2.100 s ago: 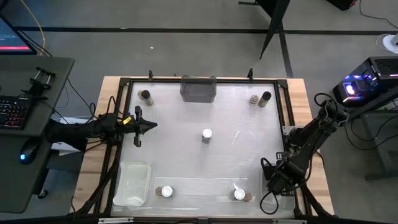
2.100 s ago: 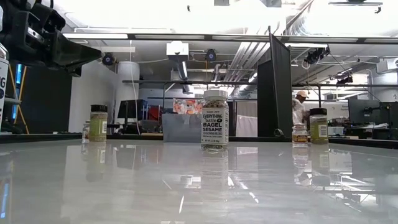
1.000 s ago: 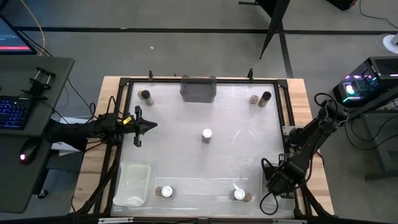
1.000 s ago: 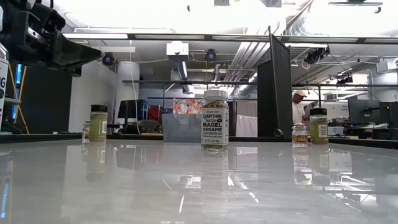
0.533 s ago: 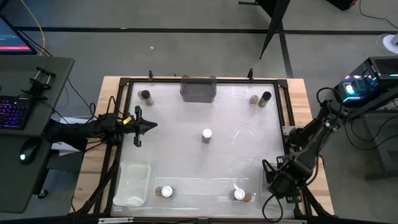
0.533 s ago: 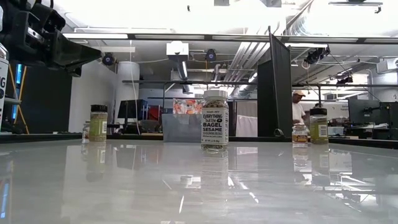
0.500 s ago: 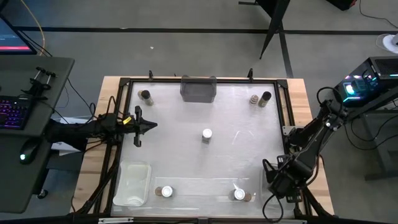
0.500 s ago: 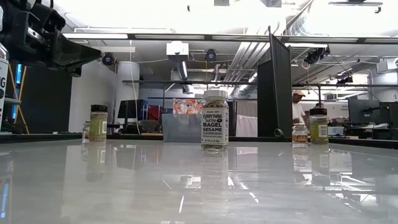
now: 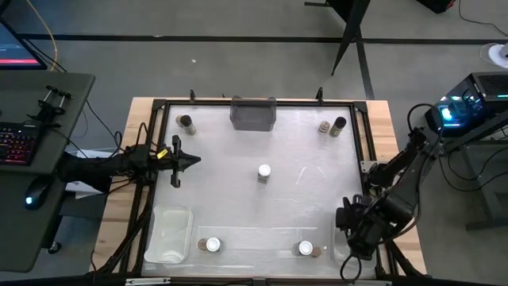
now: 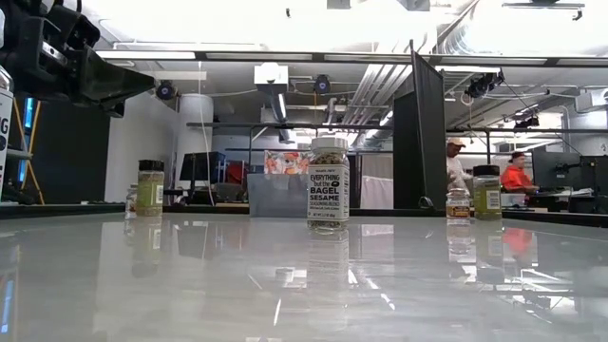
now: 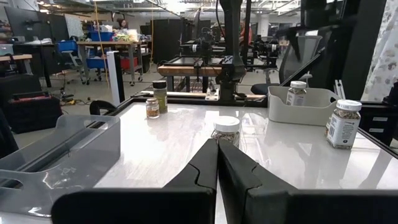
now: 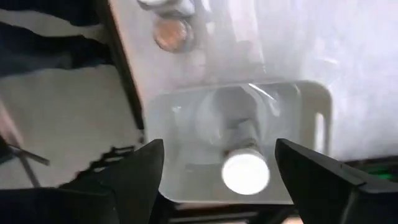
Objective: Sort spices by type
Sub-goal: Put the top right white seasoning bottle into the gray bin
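Several small spice jars stand on the white table: a white-lidded one point(image 9: 263, 171) in the middle, a brown-topped one point(image 9: 325, 126) and a dark-lidded one point(image 9: 340, 123) at the far right, another point(image 9: 186, 121) at the far left, and more point(image 9: 213, 245) point(image 9: 305, 249) along the near edge. My right gripper point(image 12: 217, 180) hangs open, pointing down over a clear bin point(image 12: 311, 106) at the near right corner; a white-lidded jar point(image 12: 245, 171) stands in that bin. My left gripper point(image 11: 217, 149) waits shut and level at the table's left edge point(image 9: 190, 160).
A grey bin point(image 9: 253, 113) stands at the middle of the far edge. Another clear bin point(image 9: 169, 233) sits at the near left corner. A dark frame point(image 9: 369, 143) borders the table. People show in the room beyond the table in the low view.
My right gripper has risen above the near right bin and tipped to point more steeply down, staying open. The jars and my left arm have kept still.
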### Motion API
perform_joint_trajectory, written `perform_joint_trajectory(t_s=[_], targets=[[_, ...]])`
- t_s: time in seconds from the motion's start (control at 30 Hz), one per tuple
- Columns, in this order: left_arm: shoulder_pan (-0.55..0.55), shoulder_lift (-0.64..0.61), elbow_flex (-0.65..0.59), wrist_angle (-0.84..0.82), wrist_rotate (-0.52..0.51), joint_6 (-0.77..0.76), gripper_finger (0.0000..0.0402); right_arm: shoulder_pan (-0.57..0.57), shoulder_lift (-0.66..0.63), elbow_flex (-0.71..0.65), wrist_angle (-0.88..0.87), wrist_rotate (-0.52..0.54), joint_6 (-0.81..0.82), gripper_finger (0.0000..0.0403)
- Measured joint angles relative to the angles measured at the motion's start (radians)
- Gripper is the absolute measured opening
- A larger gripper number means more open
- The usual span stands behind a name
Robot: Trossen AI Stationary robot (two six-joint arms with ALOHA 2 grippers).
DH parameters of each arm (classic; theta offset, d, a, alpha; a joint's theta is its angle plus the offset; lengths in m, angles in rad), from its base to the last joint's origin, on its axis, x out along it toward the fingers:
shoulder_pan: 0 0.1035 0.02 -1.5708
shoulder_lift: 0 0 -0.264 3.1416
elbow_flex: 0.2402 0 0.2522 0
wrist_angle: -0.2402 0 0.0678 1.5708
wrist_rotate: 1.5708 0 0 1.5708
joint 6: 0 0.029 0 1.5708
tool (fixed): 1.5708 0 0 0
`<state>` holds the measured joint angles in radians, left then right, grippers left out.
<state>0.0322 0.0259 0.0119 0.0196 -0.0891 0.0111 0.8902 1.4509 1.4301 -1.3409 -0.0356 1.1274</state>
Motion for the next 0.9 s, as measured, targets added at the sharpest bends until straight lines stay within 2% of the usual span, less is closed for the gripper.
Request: perform_joint_trajectory(t_s=[0.2,0.37,0.5,0.57,0.63,0.8,0.83,0.9], targets=[[0.000,0.000,0.000,0.000,0.000,0.000,0.0000,0.000,0.000,0.005,0.069,-0.006,0.230,0.0303],[0.000,0.000,0.000,0.000,0.000,0.000,0.0000,0.000,0.018,0.003,0.094,-0.032,0.219,0.0303],[0.000,0.000,0.000,0.000,0.000,0.000,0.0000,0.005,0.070,0.002,0.126,-0.120,0.135,0.0291],[0.000,0.000,0.000,0.000,0.000,0.000,0.0000,0.015,0.107,0.002,0.141,-0.165,0.070,0.0264],[0.000,0.000,0.000,0.000,0.000,0.000,0.0000,0.029,0.150,0.002,0.146,-0.198,0.017,0.0219],[0.000,0.000,0.000,0.000,0.000,0.000,0.0000,0.070,0.242,-0.014,0.159,-0.252,-0.094,0.0043],[0.000,0.000,0.000,0.000,0.000,0.000,0.0000,0.078,0.252,-0.030,0.164,-0.269,-0.110,0.0022],[0.000,0.000,0.000,0.000,0.000,0.000,0.0000,0.089,0.255,-0.076,0.184,-0.280,-0.102,0.0019]])
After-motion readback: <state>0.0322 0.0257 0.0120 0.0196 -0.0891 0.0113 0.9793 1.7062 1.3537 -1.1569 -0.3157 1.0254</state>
